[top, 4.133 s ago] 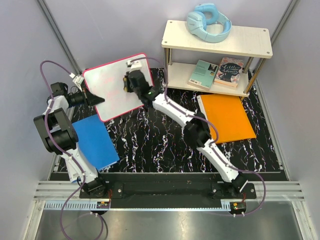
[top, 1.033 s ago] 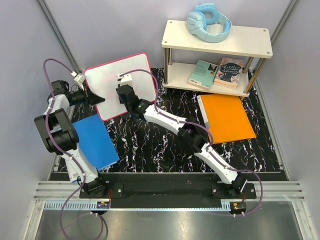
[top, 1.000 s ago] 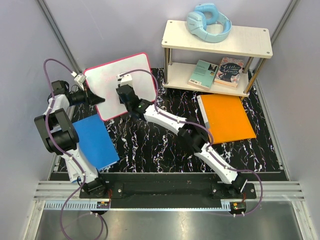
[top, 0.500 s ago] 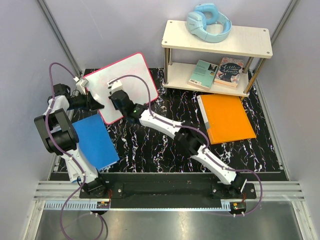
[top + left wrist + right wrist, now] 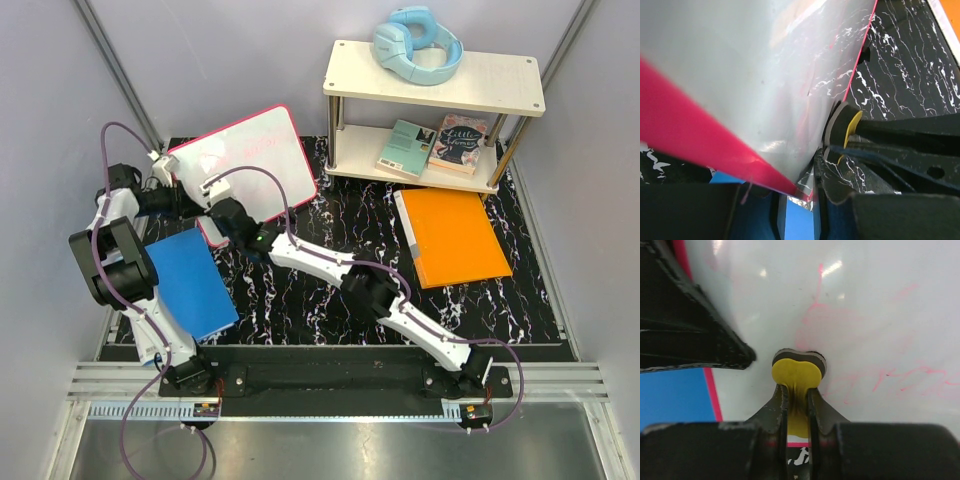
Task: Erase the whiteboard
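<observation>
The whiteboard [image 5: 255, 160], white with a pink-red rim, is held tilted above the black marbled mat. Faint pink scribbles [image 5: 900, 375] remain on it. My left gripper [image 5: 183, 196] is shut on the board's left edge; in the left wrist view [image 5: 796, 200] the red rim [image 5: 700, 140] runs down between the fingers. My right gripper [image 5: 224, 214] is shut on a yellow eraser [image 5: 796, 371] and presses it against the board's lower left part [image 5: 865, 300], close to the left gripper's finger [image 5: 695, 330]. The eraser also shows in the left wrist view [image 5: 853, 127].
A blue folder [image 5: 190, 285] lies on the mat under the left arm. An orange folder [image 5: 455, 235] lies at the right. A two-level shelf [image 5: 500, 85] at the back right holds blue headphones [image 5: 415, 45] and books [image 5: 440, 145].
My right gripper has slid the eraser down and left across the board, from its middle to near its lower left corner. The board has tilted and shifted slightly in the left gripper.
</observation>
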`<state>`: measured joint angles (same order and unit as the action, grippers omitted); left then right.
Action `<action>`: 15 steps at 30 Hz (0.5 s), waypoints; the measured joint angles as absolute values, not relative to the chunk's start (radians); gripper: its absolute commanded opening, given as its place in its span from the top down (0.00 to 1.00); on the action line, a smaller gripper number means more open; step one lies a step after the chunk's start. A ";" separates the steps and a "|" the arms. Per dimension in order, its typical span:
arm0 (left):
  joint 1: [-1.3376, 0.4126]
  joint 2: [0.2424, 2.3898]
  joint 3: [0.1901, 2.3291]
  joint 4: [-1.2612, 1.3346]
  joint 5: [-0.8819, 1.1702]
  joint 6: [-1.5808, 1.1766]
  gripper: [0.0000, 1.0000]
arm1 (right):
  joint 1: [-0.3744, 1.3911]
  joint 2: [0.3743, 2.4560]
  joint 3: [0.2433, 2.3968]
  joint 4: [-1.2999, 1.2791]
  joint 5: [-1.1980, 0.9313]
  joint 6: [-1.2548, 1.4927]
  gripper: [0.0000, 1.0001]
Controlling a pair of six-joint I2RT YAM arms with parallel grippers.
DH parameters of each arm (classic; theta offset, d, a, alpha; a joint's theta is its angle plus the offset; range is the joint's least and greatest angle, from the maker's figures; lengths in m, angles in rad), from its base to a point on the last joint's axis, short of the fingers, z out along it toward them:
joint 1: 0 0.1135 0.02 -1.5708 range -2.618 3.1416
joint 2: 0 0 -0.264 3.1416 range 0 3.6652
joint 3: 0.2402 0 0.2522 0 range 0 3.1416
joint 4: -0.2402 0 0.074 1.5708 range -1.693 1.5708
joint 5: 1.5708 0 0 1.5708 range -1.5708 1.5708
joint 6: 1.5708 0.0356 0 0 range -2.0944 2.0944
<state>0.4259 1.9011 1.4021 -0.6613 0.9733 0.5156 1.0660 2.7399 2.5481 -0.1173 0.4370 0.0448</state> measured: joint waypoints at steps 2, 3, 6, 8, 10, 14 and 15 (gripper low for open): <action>0.422 1.901 1.408 -0.662 0.963 0.516 1.00 | 1.065 2.738 2.530 -0.110 0.488 0.059 1.00; 0.421 1.901 1.410 -0.662 0.958 0.515 1.00 | 1.062 2.730 2.508 -0.100 0.507 0.074 1.00; 0.419 1.901 1.414 -0.664 0.950 0.515 1.00 | 1.048 2.692 2.432 -0.096 0.543 0.119 1.00; 0.419 1.901 1.414 -0.664 0.949 0.515 1.00 | 1.026 2.663 2.389 -0.102 0.551 0.150 1.00; 0.419 1.901 1.414 -0.664 0.947 0.515 1.00 | 0.996 2.642 2.369 -0.112 0.561 0.173 1.00; 0.419 1.901 1.414 -0.664 0.935 0.515 1.00 | 0.921 2.616 2.362 -0.125 0.585 0.199 1.00; 0.419 1.901 1.414 -0.665 0.932 0.515 1.00 | 0.900 2.613 2.362 -0.126 0.587 0.203 1.00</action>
<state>0.4191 1.9015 1.4139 -0.6647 0.9321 0.5148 0.9001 2.6129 2.3619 -0.1257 0.5873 0.2028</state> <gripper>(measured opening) 0.243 0.157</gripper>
